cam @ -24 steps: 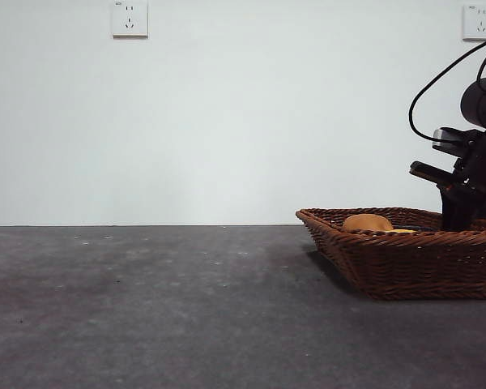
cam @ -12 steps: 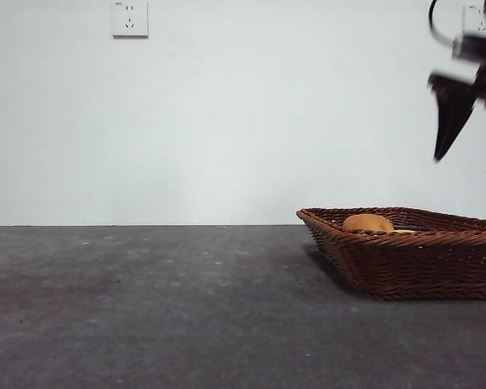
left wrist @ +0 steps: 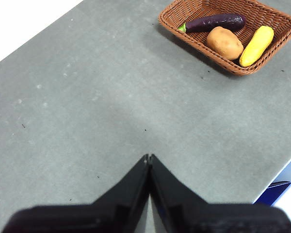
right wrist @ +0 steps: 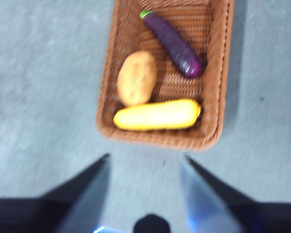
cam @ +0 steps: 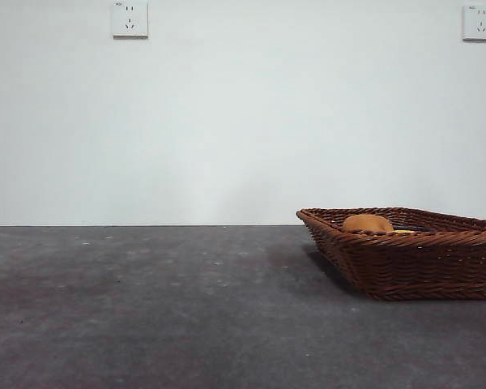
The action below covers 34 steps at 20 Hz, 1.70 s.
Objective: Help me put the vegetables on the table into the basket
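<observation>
Three vegetables lie in the basket (right wrist: 213,82) on our table (left wrist: 87,107): corn cob (right wrist: 157,115), eggplant (right wrist: 173,44), potato (right wrist: 137,77) between them. Our right gripper (right wrist: 144,165) hangs above, jaws apart; our left gripper (left wrist: 149,159) waits well apart, jaws closed.

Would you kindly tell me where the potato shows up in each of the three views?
Front view: potato peeks above the basket rim, low right.
Left wrist view: potato lies in the basket, between eggplant and corn.
Right wrist view: potato lies in the basket, beside the corn.
Shared landmark: the basket.
</observation>
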### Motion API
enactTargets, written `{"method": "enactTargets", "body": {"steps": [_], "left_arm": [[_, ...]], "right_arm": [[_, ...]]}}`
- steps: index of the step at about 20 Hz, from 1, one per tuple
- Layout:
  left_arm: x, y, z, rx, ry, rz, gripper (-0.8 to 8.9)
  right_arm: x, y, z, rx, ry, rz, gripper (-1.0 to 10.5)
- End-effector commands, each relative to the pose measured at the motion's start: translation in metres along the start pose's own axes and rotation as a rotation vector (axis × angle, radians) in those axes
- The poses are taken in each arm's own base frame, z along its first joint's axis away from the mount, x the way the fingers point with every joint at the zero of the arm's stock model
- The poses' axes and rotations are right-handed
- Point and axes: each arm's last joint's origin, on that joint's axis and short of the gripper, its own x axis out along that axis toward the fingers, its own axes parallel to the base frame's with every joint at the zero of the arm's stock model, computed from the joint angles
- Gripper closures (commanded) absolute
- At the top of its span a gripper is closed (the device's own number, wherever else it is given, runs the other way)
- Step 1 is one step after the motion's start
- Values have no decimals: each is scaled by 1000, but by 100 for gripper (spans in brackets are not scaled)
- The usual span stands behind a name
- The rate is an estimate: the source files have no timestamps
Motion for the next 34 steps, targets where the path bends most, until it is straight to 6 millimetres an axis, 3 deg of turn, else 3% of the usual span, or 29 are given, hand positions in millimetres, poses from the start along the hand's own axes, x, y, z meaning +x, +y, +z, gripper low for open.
{"method": "enactTargets", "body": {"steps": [1, 6, 19, 31, 34], "left_arm": [[0, 0, 0, 9, -3, 5, 821], [0, 0, 0, 8, -2, 5, 821], [1, 0, 1, 9, 2, 5, 817], [13, 0, 7, 41, 34, 3, 817], [11, 3, 17, -5, -73, 67, 817]], "right_arm": [[-12, 7, -12, -65, -8, 48, 928], [-30, 16, -30, -108, -38, 88, 959], [-29, 14, -33, -90, 6, 17, 945], [-1, 0, -13, -51, 119, -43, 945], [10, -5, -5, -43, 139, -41, 945]]}}
